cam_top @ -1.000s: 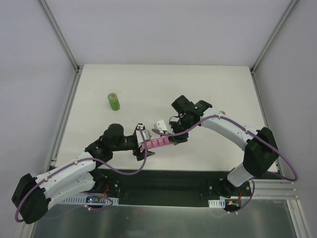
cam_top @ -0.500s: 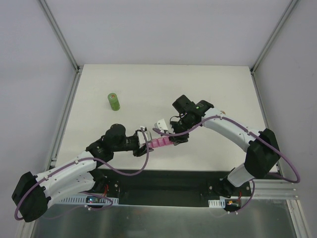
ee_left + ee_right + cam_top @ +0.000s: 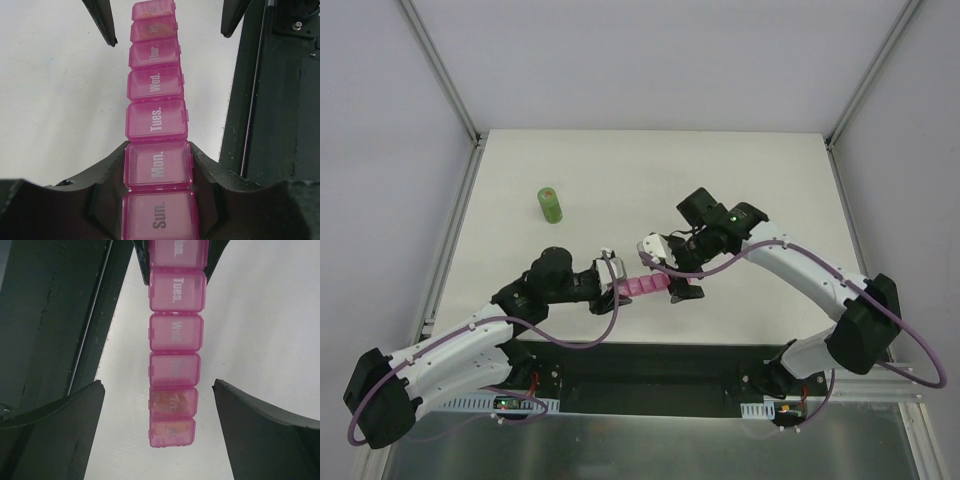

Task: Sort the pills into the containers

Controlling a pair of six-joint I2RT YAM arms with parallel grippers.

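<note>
Near centre, left gripper (image 3: 157, 160) pinching containers (image 3: 155, 85), right gripper (image 3: 158, 386) spread, pills (image 3: 172, 401) barely discernible.

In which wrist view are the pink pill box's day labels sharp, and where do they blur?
Left wrist: labels on the pink pill box read sharply from Sun. to Thur.; the two farthest lids are soft. Right wrist: Tues. and Wed. are legible; the nearest lids blur.

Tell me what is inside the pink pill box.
Through the shut lids of the pill box, tan pills show in the two end compartments farthest from Sunday. Tuesday to Thursday look empty. The tinted lids hide their count.
</note>
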